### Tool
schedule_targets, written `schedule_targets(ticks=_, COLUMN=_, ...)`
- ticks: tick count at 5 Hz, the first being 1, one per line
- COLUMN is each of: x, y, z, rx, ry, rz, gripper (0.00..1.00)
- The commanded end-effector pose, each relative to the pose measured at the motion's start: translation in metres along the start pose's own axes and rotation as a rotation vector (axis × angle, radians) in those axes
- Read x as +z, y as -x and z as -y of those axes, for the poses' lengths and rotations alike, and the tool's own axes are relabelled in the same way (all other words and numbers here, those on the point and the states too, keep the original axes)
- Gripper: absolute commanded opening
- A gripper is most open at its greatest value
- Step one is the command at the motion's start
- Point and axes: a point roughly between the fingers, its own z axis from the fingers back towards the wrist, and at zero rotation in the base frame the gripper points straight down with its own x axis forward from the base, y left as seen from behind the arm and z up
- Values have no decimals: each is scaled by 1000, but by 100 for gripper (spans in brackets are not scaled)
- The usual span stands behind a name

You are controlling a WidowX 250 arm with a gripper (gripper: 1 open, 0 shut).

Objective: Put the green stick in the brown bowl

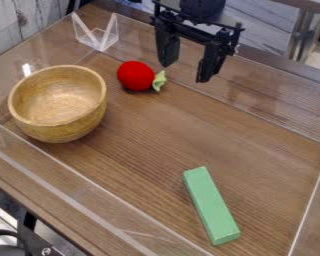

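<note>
While the wooden counter (190,130) carries everything, the brown bowl (57,101) sits upright at its left side. Above the far middle hangs the gripper (186,62), its fingers (166,48) spread wide and holding nothing. The green stick (210,204) lies flat near the front right, well apart from the bowl. A red fruit (137,75) rests just beside the bowl.
</note>
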Motion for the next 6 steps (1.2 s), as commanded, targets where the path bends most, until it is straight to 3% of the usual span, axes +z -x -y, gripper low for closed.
schedule_targets(ticks=1, x=-10, y=13, z=2, rx=82, ry=14, rz=-28, gripper=100)
schedule_targets(ticks=2, x=-29, y=36, z=16, rx=219, ry=41, rz=-40, gripper=100)
schedule_targets(ticks=4, x=-52, y=67, z=50, rx=524, ry=115, rz=-5, gripper=100)
schedule_targets(ticks=6, x=-64, y=71, z=55, rx=726, ry=179, rz=58, gripper=100)
